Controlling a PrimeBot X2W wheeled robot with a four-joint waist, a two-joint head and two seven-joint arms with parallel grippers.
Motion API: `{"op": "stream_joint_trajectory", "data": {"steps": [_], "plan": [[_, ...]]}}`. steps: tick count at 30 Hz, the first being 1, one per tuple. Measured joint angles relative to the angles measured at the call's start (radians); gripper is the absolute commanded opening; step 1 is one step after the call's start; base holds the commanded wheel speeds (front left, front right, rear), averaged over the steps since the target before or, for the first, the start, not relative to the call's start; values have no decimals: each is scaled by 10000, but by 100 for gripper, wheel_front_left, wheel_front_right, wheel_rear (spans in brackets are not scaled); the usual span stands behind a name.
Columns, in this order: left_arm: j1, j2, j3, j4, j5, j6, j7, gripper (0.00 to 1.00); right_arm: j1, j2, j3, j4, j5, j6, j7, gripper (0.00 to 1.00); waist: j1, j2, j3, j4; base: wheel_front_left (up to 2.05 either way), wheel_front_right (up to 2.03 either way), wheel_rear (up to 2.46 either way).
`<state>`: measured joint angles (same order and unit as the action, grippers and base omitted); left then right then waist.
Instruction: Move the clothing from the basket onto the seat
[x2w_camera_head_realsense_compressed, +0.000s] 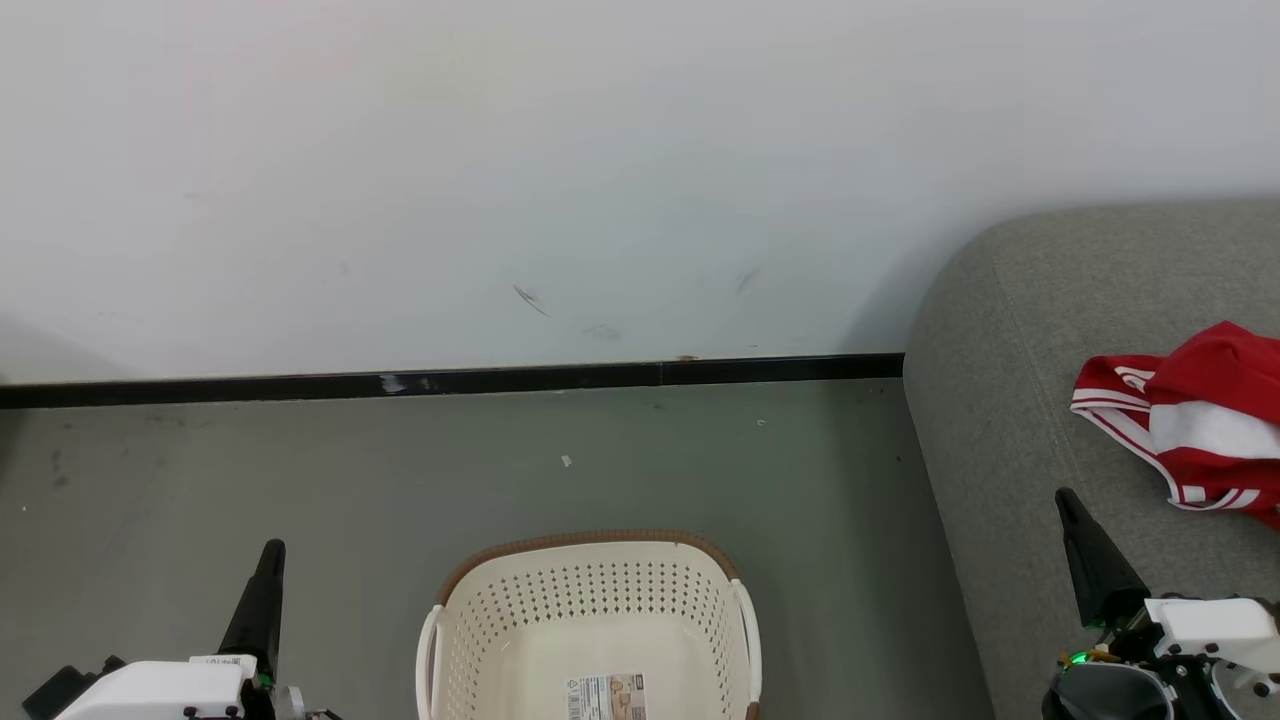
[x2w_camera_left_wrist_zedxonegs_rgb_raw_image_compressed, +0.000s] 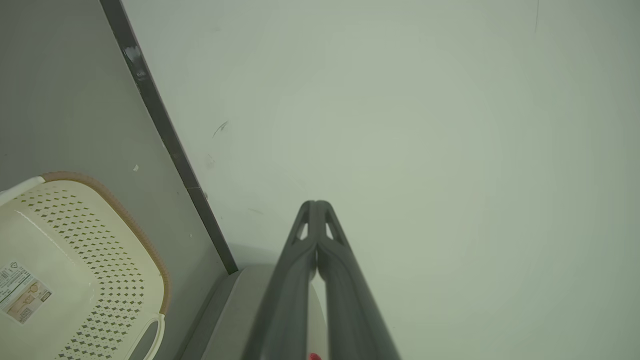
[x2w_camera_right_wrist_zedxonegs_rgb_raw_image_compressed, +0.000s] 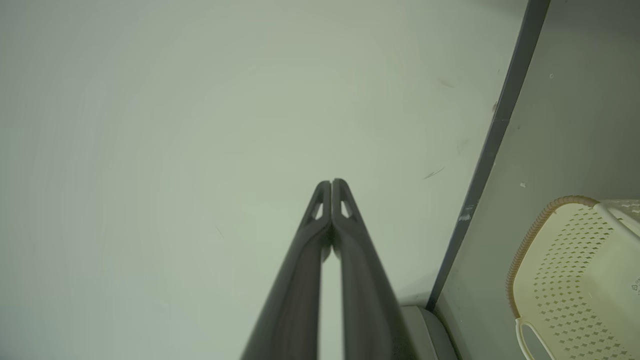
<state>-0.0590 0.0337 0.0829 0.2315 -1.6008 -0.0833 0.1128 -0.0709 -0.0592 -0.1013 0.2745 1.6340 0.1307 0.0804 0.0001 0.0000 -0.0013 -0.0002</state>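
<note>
A pale wall (x2w_camera_head_realsense_compressed: 600, 150) with a black skirting strip (x2w_camera_head_realsense_compressed: 500, 381) backs a grey-green floor (x2w_camera_head_realsense_compressed: 300, 470), and the basket (x2w_camera_head_realsense_compressed: 600, 537) stands on that floor in the near middle, between the two arms. What shows of its inside is bare down to the label (x2w_camera_head_realsense_compressed: 607, 695) on its bottom, though its nearest part runs off the bottom edge of the head view, so I cannot be fully sure nothing lies there. The clothing (x2w_camera_head_realsense_compressed: 1200, 420) is on the seat (x2w_camera_head_realsense_compressed: 1000, 420) at the right: a crumpled red heap with white bands and thin stripes, its bulk running off the right edge of the view. It lies just beyond and to the right of the right end effector (x2w_camera_head_realsense_compressed: 1068, 500), whose tip hangs over the seat's near left part, apart from the cloth. The left end effector (x2w_camera_head_realsense_compressed: 272, 550) is on the far side of the basket from the garments, well apart from them, so the right arm is clearly the nearer one. Both end effectors have their fingers pressed together with nothing between them, as each wrist view shows plainly against the wall (left (x2w_camera_left_wrist_zedxonegs_rgb_raw_image_compressed: 316, 205), right (x2w_camera_right_wrist_zedxonegs_rgb_raw_image_compressed: 331, 184)). Judging from this, the transfer looks done; any further tidying of the heap would fall to the right arm, reaching far and rightward.
</note>
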Motion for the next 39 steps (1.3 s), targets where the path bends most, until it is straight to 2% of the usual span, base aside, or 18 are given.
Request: {"op": "stream_joint_trajectory", "data": {"steps": [39], "plan": [[0, -2, 0, 0, 0, 0, 0, 0, 0, -2, 0, 0, 2, 0, 0, 0, 0, 0, 0, 0, 0, 0, 0]]}}
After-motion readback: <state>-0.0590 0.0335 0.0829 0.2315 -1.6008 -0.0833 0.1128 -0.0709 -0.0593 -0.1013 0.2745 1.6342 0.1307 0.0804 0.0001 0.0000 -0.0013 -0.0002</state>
